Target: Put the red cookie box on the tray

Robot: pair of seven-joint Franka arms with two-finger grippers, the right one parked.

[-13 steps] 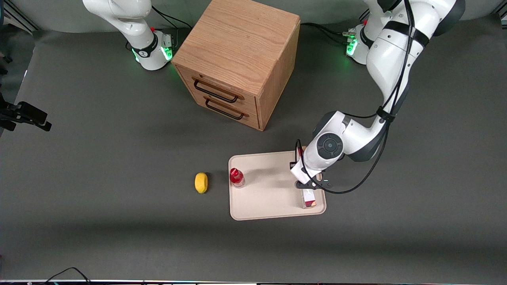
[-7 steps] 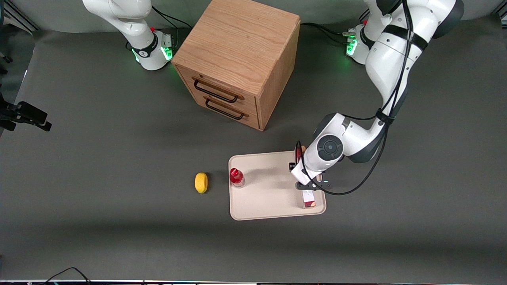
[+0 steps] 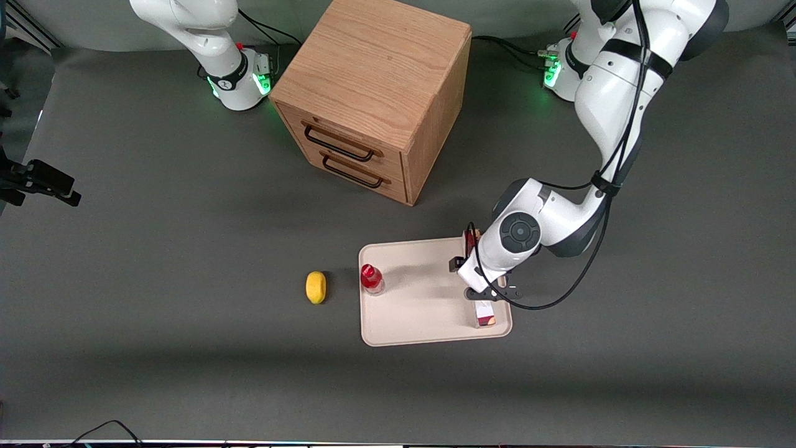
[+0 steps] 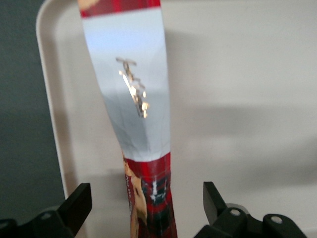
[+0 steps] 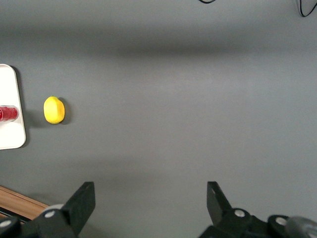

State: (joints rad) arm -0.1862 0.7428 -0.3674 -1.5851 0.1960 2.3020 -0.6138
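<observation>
The long dark-red-and-white cardboard cookie box (image 4: 141, 114) lies on the flat cream tray (image 3: 410, 311), along its edge toward the working arm. The gripper (image 4: 146, 210) hovers just above, fingers (image 4: 79, 203) apart, clear of it. I'd lift straight up so nothing nudges the box.

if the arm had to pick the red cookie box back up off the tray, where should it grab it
Probably from above, across the narrow width near mid-length. The red cookie box lies flat and long beside the tray rim at the working arm's end. The gripper hangs open right over it, fingers either side, so closing there looks easiest.
</observation>
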